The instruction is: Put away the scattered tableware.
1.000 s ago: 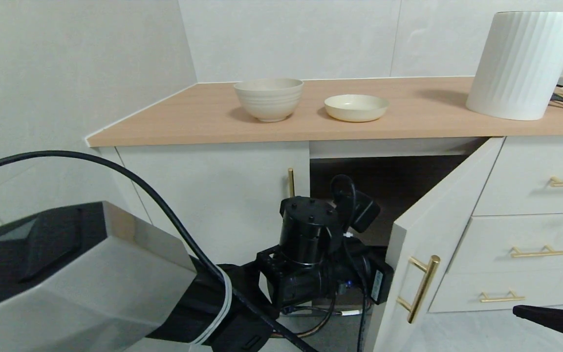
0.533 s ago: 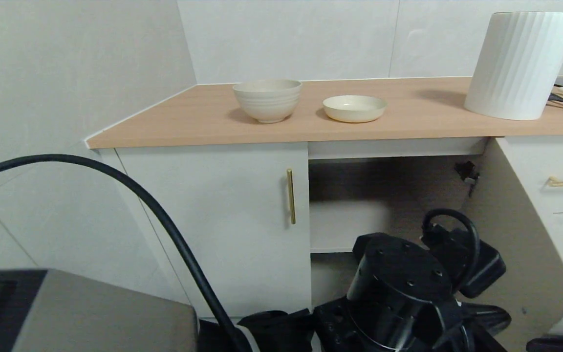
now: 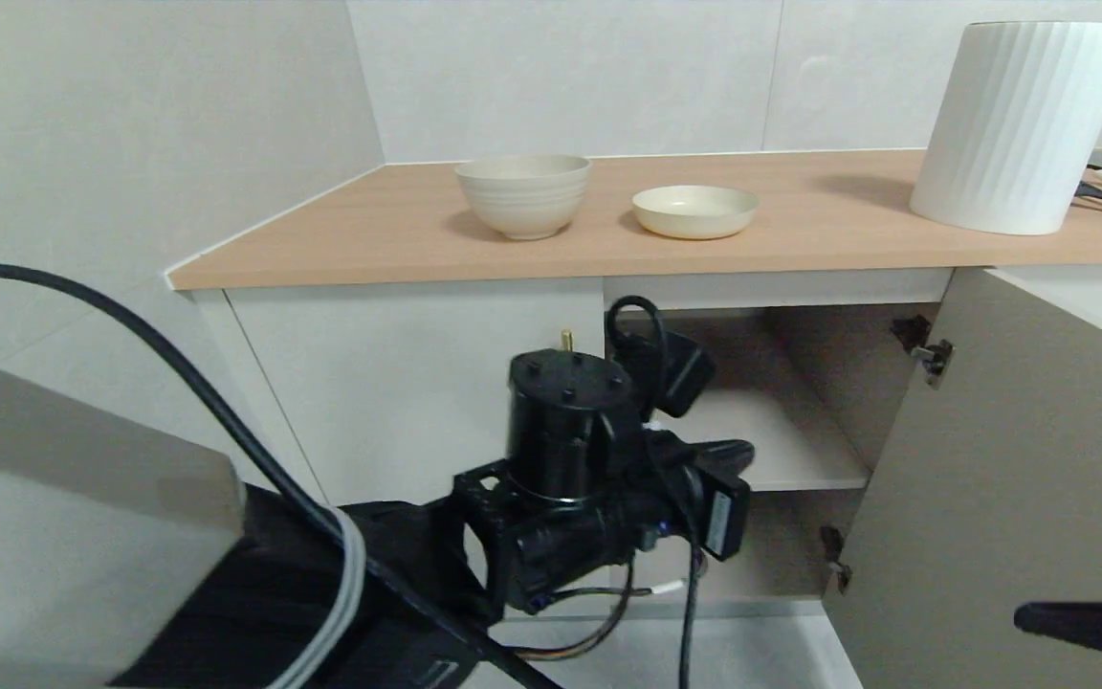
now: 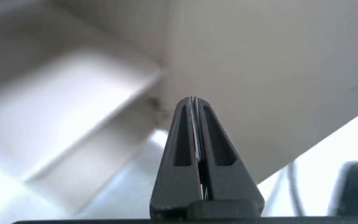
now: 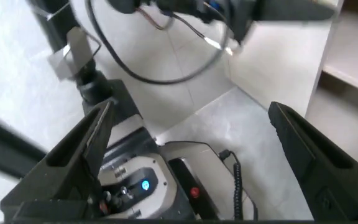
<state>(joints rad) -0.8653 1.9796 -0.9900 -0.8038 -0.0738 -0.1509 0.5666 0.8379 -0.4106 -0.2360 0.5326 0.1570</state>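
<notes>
Left gripper (image 4: 193,106), clenched on nothing, hangs at 6 o'clock before the open cupboard (image 3: 781,440). Right gripper (image 5: 191,111), released, sits low at 5. Beyond, on the counter (image 3: 369,244): bowl (image 3: 523,194) at 12, dish (image 3: 694,211) at its 3 o'clock.

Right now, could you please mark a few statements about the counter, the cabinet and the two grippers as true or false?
1. The bowl and the shallow dish both stand on the countertop. True.
2. The right-hand cabinet door is closed. False: it stands open, and a shelf shows inside.
3. The left gripper is shut with nothing between its fingers. True.
4. The bowl sits inside the shallow dish. False: they stand side by side, apart, with the bowl nearer the wall corner.
5. The right gripper holds the shallow dish. False: its fingers are spread wide and it holds nothing.
</notes>
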